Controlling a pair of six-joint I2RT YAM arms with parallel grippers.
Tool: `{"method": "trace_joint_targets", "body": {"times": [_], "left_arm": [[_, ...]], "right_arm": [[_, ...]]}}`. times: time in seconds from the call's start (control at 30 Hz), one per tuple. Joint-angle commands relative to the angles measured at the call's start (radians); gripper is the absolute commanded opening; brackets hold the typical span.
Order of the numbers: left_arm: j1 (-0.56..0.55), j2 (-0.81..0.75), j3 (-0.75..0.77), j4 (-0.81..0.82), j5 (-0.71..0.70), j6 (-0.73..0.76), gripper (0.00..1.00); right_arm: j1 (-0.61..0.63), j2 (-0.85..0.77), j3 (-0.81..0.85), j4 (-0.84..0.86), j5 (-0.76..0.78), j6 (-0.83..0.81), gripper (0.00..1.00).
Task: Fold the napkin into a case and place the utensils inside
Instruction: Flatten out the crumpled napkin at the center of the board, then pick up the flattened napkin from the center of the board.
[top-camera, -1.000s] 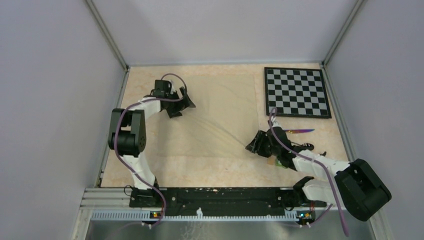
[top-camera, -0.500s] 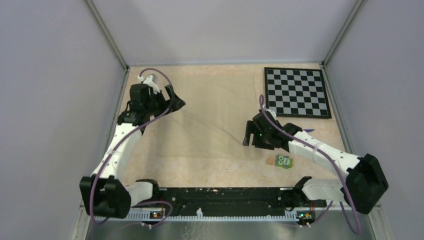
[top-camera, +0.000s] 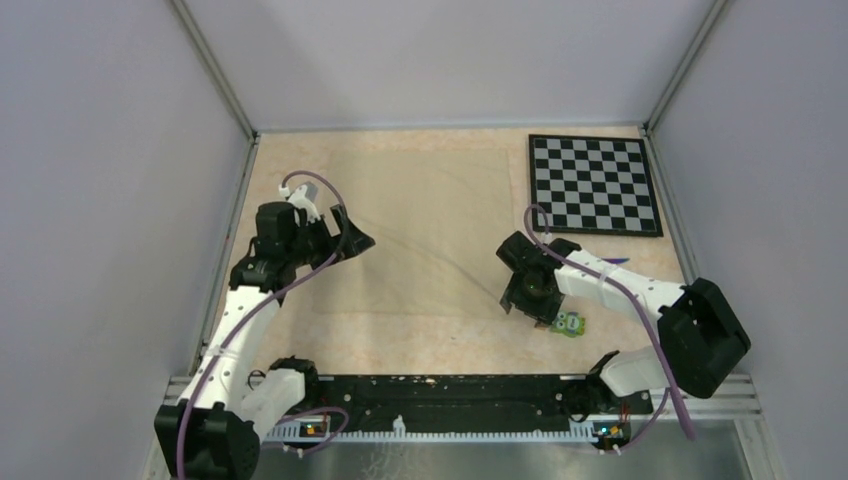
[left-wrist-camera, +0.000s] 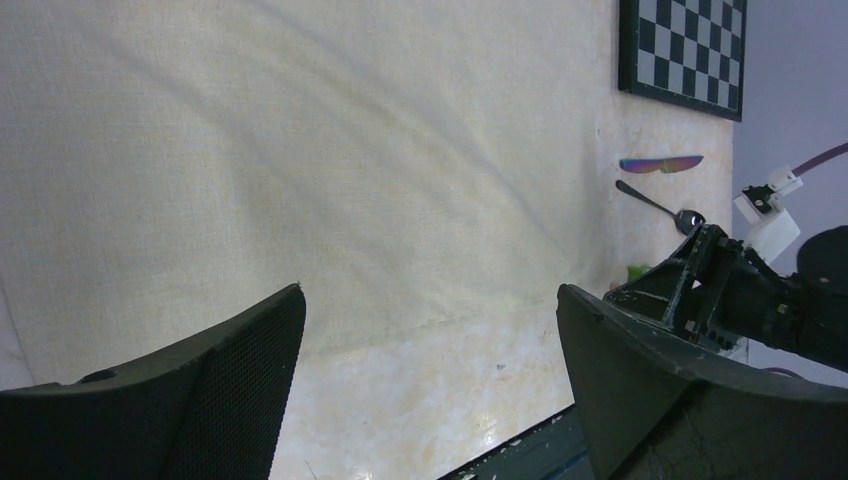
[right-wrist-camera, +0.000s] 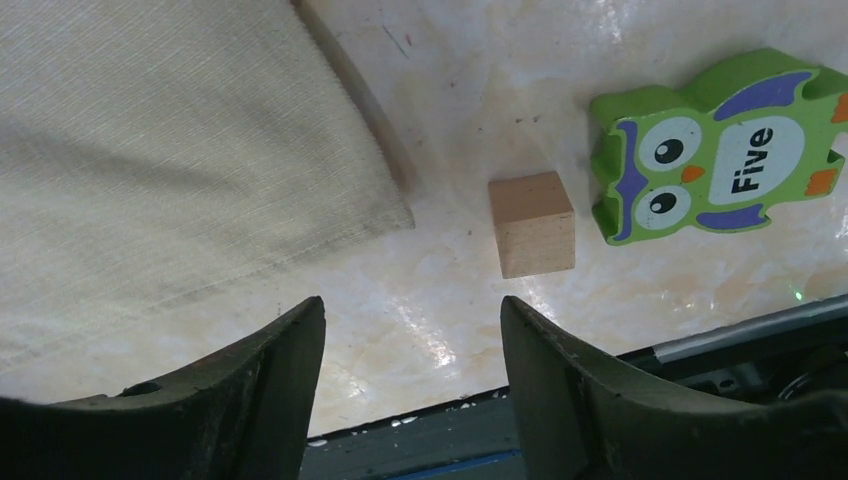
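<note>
Hovering over the napkin, my left end effector is wide open; my right end effector is open, empty.

Napkin: beige-cream cloth, spread open and flat mid-bench, not folded, with faint diagonal creases across it. In my right wrist view I see its near-right corner lying flat. Off the cloth at its 3 o'clock: purple-blue knife, with dark spoon just beside it, both flat on the bench.
</note>
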Motion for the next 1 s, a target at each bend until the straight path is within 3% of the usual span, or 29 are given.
{"method": "trace_joint_targets", "body": {"times": [0.0, 0.33, 0.97], "left_arm": [[0.002, -0.07, 0.005, 0.0, 0.02, 0.015, 0.99], [0.002, -0.119, 0.012, -0.039, 0.018, 0.016, 0.99], [0.002, -0.142, 0.032, -0.117, -0.02, -0.02, 0.99]], "right_arm": [[0.004, 0.031, 0.049, -0.033, 0.04, 0.082, 0.63], [0.003, 0.081, 0.063, 0.015, 0.054, 0.108, 0.52], [0.002, 0.201, -0.008, 0.13, 0.089, 0.138, 0.44]]}}
